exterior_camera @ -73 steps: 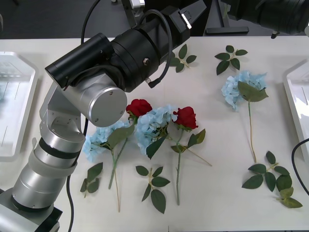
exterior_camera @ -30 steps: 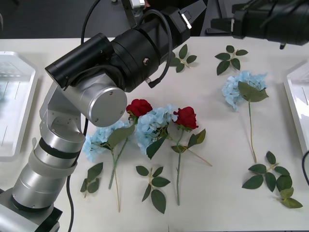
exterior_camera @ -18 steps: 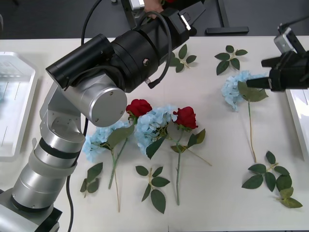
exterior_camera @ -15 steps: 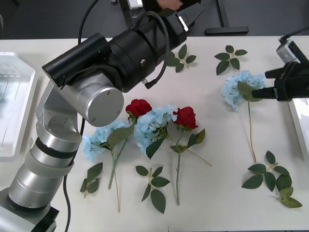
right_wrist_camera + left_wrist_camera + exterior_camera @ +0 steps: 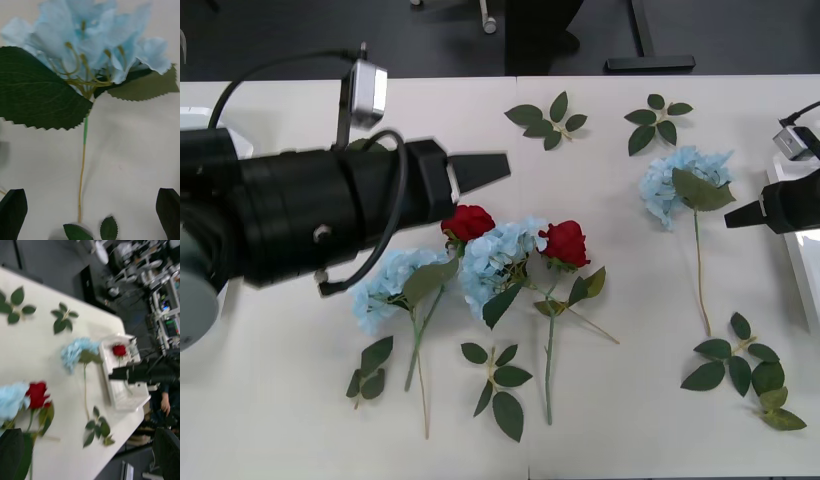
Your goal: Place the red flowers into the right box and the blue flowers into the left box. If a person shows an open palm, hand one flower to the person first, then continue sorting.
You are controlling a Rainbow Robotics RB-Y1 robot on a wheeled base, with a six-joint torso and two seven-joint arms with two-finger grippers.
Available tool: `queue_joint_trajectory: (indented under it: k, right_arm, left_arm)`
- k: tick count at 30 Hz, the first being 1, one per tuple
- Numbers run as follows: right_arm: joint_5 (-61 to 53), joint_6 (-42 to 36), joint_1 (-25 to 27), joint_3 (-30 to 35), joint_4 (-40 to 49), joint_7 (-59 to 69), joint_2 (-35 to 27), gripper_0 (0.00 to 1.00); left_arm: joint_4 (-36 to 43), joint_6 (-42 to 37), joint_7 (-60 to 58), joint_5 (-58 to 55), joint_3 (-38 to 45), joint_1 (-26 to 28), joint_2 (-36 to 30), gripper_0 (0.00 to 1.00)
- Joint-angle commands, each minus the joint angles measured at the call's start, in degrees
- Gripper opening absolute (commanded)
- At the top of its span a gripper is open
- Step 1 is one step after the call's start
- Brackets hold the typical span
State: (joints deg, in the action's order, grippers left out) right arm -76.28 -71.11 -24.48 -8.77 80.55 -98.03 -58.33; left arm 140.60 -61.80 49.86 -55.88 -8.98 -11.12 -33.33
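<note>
1. I see one red rose (image 5: 119, 350) already in the right box (image 5: 123, 401).
2. Three blue flowers (image 5: 685, 182) and two red flowers (image 5: 565, 243) lie unsorted on the table (image 5: 630, 400).
3. My left gripper (image 5: 480, 170) hovers above the centre cluster, fingers apart, empty.
4. My right gripper (image 5: 740, 215) sits beside the lone blue flower, fingers apart.

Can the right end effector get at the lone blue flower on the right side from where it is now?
Probably yes. The right end effector is open beside the blue flower, its fingers straddling the stem in the right wrist view, with small leaves also between them.
</note>
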Motion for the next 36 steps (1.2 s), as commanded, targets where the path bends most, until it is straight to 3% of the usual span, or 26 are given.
queue_joint_trajectory:
  k: [1, 5, 13, 22, 33, 36]
  right_arm:
    - [8.2, -0.7, -0.6, -0.1, 2.2, 3.5, 4.5, 1.00]
    - [16.2, -1.4, -0.7, -0.2, 3.8, 6.9, 9.2, 1.00]
    - [27.4, -1.2, -1.5, -0.2, 4.3, 8.7, 17.5, 1.00]
    - [37.2, 1.0, -1.6, 0.2, 3.7, 10.7, 23.2, 1.00]
    - [44.7, 4.7, -1.9, 0.4, 1.3, 12.2, 27.7, 1.00]
    - [45.5, 4.9, -1.9, 0.5, 0.9, 12.3, 28.3, 0.94]
  left_arm:
    - [6.4, -6.3, -2.3, -0.9, 2.4, 7.6, -6.5, 1.00]
    - [8.5, -16.3, 2.1, -0.5, 4.8, 11.3, -7.5, 1.00]
    - [7.1, -28.0, 10.1, 1.2, 5.3, 12.6, -7.5, 1.00]
    - [0.1, -26.8, 18.1, 8.2, 0.5, 13.1, -7.6, 1.00]
    - [-5.1, -25.4, 15.5, 20.2, -10.5, 10.9, -3.8, 1.00]
    - [-6.4, -25.3, 11.7, 23.4, -13.7, 9.5, -1.9, 1.00]
